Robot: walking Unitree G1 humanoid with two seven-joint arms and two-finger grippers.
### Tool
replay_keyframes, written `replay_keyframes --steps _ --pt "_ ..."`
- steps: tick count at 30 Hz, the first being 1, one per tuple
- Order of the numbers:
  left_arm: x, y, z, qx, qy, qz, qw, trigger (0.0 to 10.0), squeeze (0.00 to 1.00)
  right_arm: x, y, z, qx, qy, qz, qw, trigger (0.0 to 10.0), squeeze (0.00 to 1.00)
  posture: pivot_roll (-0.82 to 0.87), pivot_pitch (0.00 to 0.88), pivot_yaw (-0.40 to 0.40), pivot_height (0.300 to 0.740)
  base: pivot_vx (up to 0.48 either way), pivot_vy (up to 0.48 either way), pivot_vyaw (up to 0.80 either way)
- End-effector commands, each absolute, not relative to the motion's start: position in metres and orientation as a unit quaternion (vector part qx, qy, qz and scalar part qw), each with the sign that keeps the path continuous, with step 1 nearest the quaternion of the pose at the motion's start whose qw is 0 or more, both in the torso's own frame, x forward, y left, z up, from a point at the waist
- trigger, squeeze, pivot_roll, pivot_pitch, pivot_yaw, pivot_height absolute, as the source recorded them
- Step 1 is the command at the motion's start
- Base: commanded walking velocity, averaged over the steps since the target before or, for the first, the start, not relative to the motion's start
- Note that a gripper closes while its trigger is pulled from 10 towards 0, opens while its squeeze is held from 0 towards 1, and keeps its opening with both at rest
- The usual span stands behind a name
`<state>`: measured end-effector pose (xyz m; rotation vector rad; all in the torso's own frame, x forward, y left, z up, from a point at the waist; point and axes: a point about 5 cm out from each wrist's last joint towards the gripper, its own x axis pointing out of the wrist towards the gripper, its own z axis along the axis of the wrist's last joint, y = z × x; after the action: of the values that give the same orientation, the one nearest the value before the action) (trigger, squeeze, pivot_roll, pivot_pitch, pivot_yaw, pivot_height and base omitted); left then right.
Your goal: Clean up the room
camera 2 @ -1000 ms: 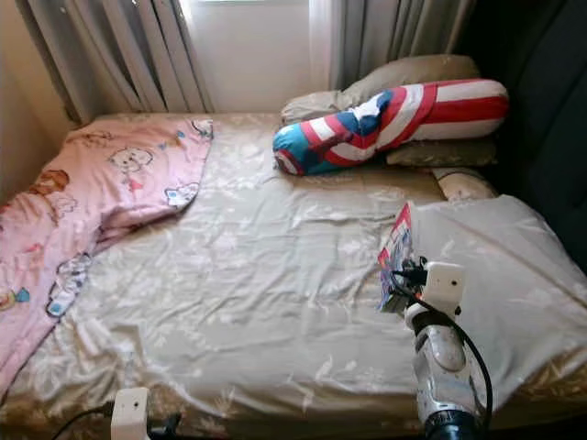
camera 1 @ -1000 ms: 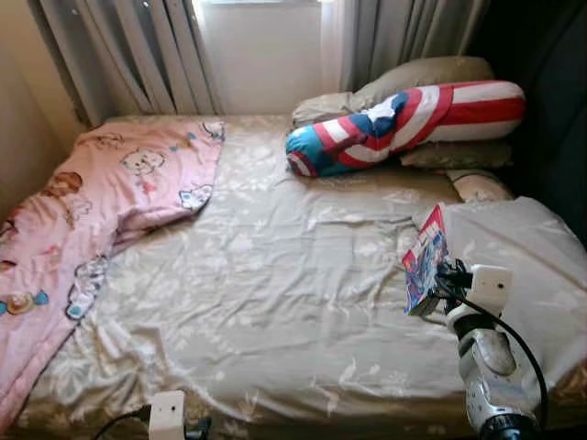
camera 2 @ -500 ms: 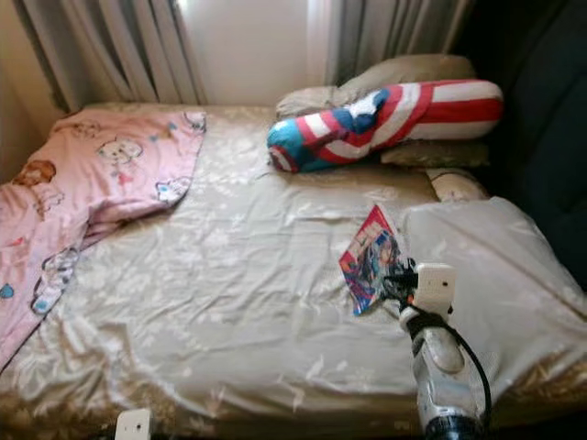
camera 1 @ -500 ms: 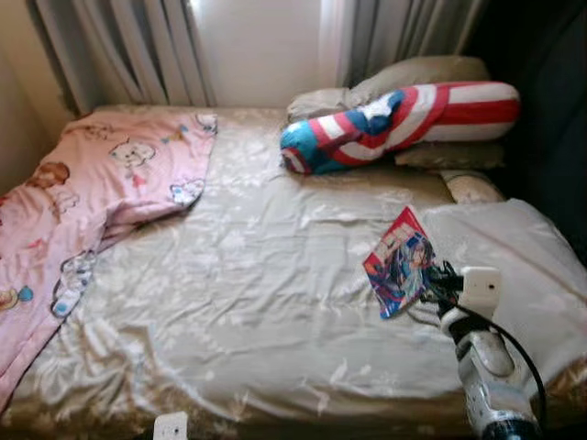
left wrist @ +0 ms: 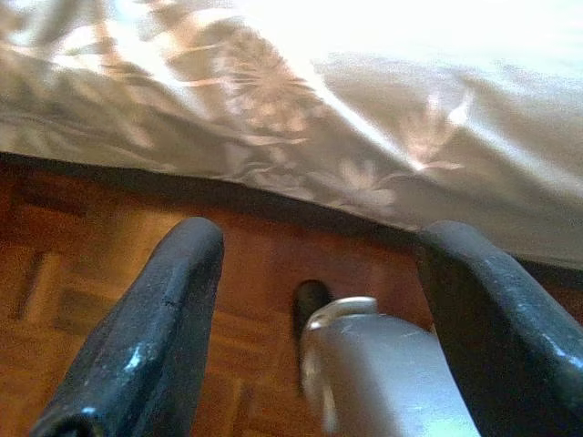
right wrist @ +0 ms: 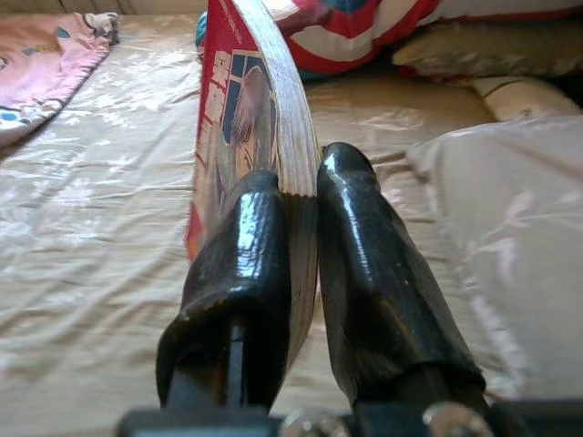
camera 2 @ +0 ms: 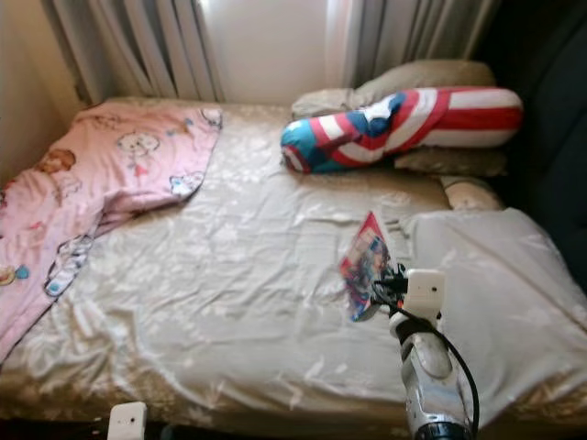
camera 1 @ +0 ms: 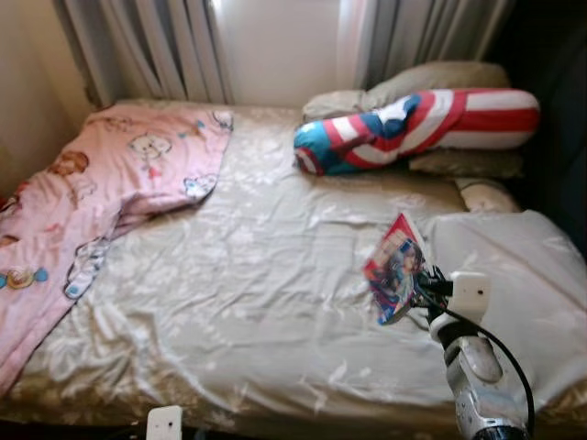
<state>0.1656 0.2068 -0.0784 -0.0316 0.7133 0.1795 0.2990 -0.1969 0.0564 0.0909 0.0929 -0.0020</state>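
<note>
Beige sheets cover the bed (camera 1: pixel 257 302), with a pink blanket (camera 1: pixel 101 202) on the robot's left and a striped bolster pillow (camera 1: pixel 417 128) by the curtains. The right gripper (right wrist: pixel 305 228) still pinches a thin comic book (camera 1: pixel 394 270), now turned more edge-on than half a second ago. Its wrist view shows the white page edges. The left gripper (left wrist: pixel 319 300) hangs open above the wooden floor (left wrist: pixel 82 273).

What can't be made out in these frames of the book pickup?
- Book: the cover art and any title are too blurred in the eye views; in the right wrist view the right gripper covers its lower part.
- Left gripper: hangs open by the bed edge; its arm is cut off by the frame.
</note>
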Motion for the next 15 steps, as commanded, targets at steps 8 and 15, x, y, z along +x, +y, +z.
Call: replay_keyframes --steps 8,15 --pt "0.219 0.217 -0.037 0.0 0.209 0.066 0.976 10.0 0.0 0.296 -0.176 0.062 0.068 0.015 0.003 0.998 10.0 0.0 -0.07 0.064 0.022 0.706 0.0 0.0 0.0" --pt "0.246 0.214 -0.003 -0.007 0.099 0.055 0.994 10.0 0.0 0.291 -0.173 0.059 0.069 0.018 0.009 0.997 10.0 0.0 -0.06 0.076 0.014 0.706 0.0 0.0 0.0"
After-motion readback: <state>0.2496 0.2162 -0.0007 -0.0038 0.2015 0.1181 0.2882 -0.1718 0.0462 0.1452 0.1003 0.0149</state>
